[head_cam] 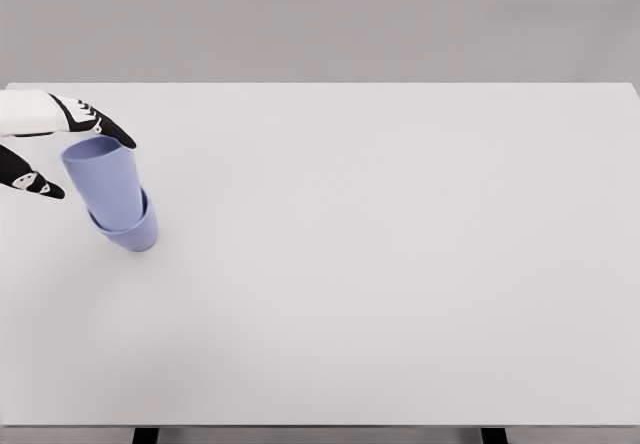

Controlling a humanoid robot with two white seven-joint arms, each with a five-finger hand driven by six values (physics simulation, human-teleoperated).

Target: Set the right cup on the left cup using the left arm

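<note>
Two lavender-blue cups stand nested at the left of the white table (380, 264). The upper cup (102, 176) sits inside the lower cup (134, 232) and leans a little to the left. My left hand (62, 154) comes in from the left edge, with black fingers (98, 124) spread above the upper cup's rim and a thumb below at the left. The fingers lie close to the rim, but no firm grasp on the cup shows. The right arm is out of view.
The table's far edge runs across the top under a plain grey wall. Two dark table legs (146, 435) show at the bottom edge.
</note>
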